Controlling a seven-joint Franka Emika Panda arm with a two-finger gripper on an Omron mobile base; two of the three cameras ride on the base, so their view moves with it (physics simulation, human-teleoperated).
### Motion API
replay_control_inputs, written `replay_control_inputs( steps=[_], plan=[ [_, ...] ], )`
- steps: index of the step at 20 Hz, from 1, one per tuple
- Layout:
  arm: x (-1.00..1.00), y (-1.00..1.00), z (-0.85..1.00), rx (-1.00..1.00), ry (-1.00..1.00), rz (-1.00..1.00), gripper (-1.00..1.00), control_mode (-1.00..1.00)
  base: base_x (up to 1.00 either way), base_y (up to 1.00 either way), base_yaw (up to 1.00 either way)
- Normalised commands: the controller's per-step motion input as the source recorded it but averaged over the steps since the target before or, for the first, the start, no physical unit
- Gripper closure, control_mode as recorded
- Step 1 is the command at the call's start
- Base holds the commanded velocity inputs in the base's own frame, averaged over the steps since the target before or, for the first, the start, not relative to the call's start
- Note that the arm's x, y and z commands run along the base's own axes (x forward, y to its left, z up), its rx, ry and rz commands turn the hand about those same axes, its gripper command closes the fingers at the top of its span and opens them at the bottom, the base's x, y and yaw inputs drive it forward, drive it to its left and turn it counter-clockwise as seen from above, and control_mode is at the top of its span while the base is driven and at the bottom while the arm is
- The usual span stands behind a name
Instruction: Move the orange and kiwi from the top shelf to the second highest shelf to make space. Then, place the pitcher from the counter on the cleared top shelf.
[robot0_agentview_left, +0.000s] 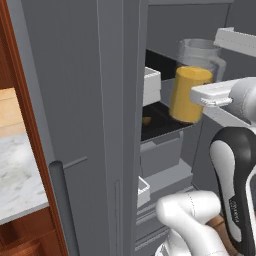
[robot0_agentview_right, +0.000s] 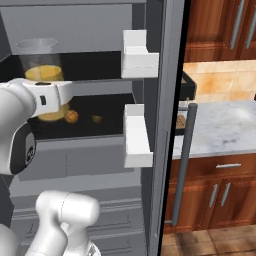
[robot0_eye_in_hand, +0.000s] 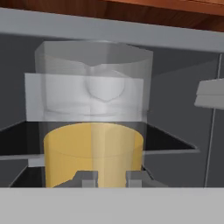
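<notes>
1. Standing open beside the tabletop (robot0_agentview_right: 225, 125), with the top shelf (robot0_agentview_right: 95, 65) black and bare beyond the arm
2. Hanging at the fridge opening in the tool (robot0_eye_in_hand: 111, 177), around top-shelf height: the pitcher (robot0_agentview_left: 189, 92), its base not yet resting on any board
3. Gripping the pitcher low down, tips (robot0_eye_in_hand: 89, 177) pressed at either side of its handle
4. Lying below on the second highest shelf (robot0_agentview_right: 107, 131): the orange (robot0_agentview_right: 71, 116), a small brown item beside it
5. Risking a tip or spill if the pitcher's base catches the shelf's front edge

Grey fridge door (robot0_agentview_left: 75, 100) stands open beside reddish-brown cabinets (robot0_agentview_right: 220, 200) and tan tiled wall (robot0_agentview_right: 220, 80).
</notes>
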Motion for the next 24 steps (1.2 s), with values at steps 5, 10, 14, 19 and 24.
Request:
replay_control_inputs(
  steps=[5, 10, 14, 19, 24],
  plan=[
    [0.38, 0.04, 0.20, 0.00, 0.00, 0.00, 1.00, -1.00, 0.00, 0.00, 0.00],
    [0.40, 0.08, 0.02, -0.01, -0.06, 0.00, 1.00, -1.00, 0.00, 0.00, 0.00],
    [0.27, 0.07, 0.24, 0.00, -0.13, 0.00, 1.00, -1.00, 0.00, 0.00, 0.00],
    [0.29, 0.07, 0.29, 0.00, -0.06, 0.00, 1.00, -1.00, 0.00, 0.00, 0.00],
    [0.41, 0.11, 0.05, 0.00, 0.02, 0.00, 1.00, -1.00, 0.00, 0.00, 0.00]
  ],
)
